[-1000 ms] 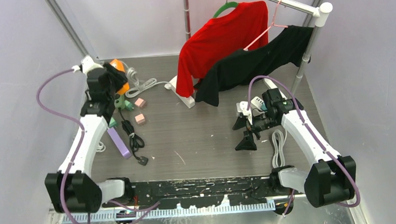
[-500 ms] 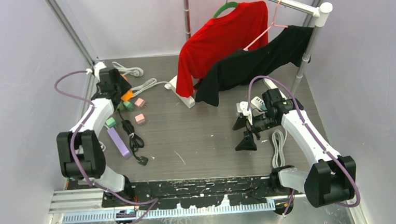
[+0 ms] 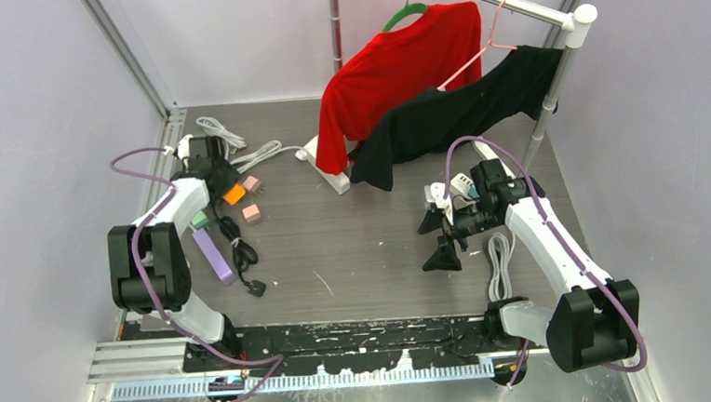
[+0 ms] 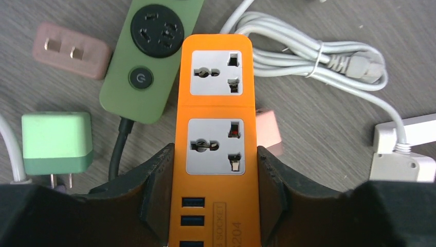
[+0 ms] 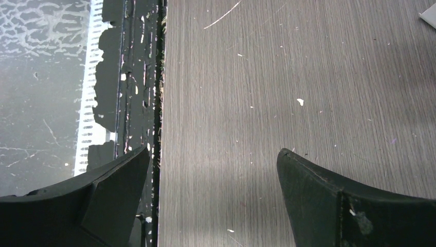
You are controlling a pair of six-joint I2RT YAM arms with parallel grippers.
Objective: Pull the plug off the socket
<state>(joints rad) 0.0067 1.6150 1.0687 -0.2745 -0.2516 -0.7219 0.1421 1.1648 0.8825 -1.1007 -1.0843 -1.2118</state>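
Note:
My left gripper (image 4: 215,175) is shut on an orange socket strip (image 4: 215,128), jaws pressed on its two long sides. Its two universal outlets and its USB ports show no plug in them. In the top view the left gripper (image 3: 221,182) holds the orange strip (image 3: 234,193) low over the table's back left, beside pink cubes (image 3: 252,212). A black plug (image 3: 256,287) on a black cable lies loose on the table. My right gripper (image 3: 438,238) is open and empty over bare table; the right wrist view (image 5: 213,170) shows its jaws wide apart.
Under the left gripper lie a green power strip (image 4: 149,56), a pink adapter (image 4: 70,50), a green charger (image 4: 56,142), a bundled white cable (image 4: 308,51) and a white strip (image 4: 406,149). A purple strip (image 3: 213,254) lies at the left. A clothes rack (image 3: 508,5) with a red shirt (image 3: 390,68) and a black one stands at the back.
The left arm has folded back and come down; the orange strip in its gripper has moved from the back-left corner toward the pink cubes. The right arm has not moved.

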